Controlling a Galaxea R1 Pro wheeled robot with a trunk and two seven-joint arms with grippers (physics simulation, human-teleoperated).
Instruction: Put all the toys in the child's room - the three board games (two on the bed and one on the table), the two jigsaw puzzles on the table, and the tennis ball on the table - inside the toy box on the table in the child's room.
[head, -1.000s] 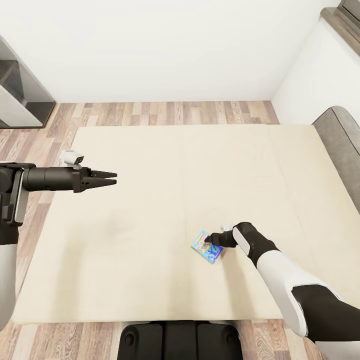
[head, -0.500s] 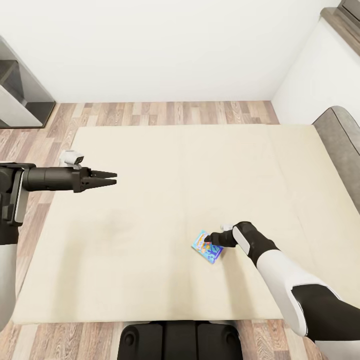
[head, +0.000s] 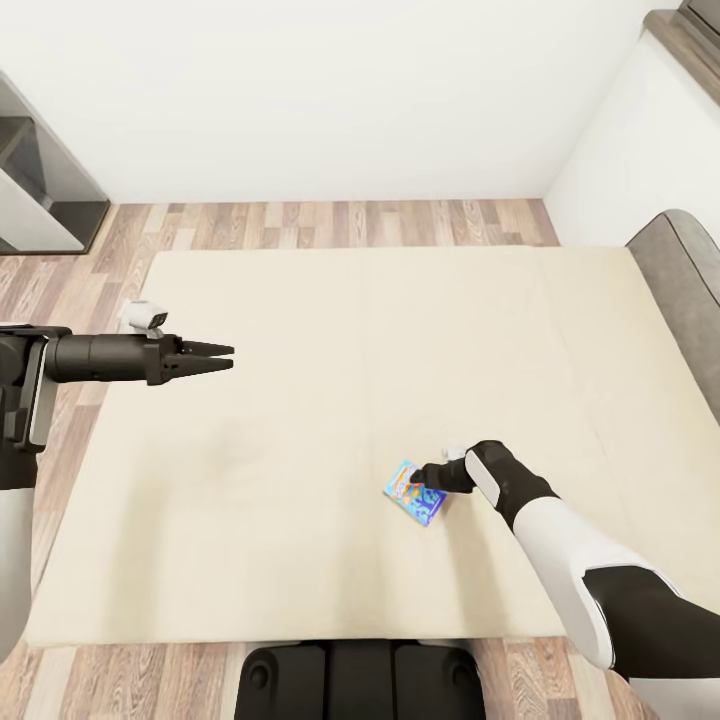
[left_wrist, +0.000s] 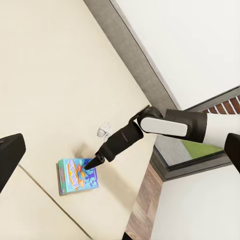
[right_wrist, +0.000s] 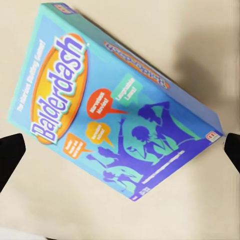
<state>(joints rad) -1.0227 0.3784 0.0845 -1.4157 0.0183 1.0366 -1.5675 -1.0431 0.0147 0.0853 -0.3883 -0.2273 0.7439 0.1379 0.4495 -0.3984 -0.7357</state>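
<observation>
Now, from the head view, the right gripper (head: 428, 480) is reaching down over the blue board game (head: 413, 493), which is lying flat on the beige mattress of the bed (head: 300, 420), toward the near side and right of centre. Compared with a second ago almost nothing is changing: the box is sitting in the same spot, the right arm is holding the same low pose, and the picture itself is only shifting a touch. The left gripper (head: 215, 358) is still hanging out over the left part of the mattress, well apart from the box, its two dark fingers standing wide apart and carrying nothing. The grey headboard (head: 690, 290) is showing at the right edge and the wood-plank floor (head: 300, 225) is running beyond the far side of the bed.

Moving to the left wrist view, the right gripper (left_wrist: 96, 161) is coming down at a slant with its tip right at the box (left_wrist: 77, 175); whether it is touching cannot be told from here.

Over in the right wrist view, the box (right_wrist: 112, 105) is reading "Balderdash" in white-edged purple on an orange oval, with purple figures and speech bubbles. The two dark fingertips (right_wrist: 10, 155) are standing wide apart, one at each side of the box, with bare mattress between them and it, so they are not gripping it.
</observation>
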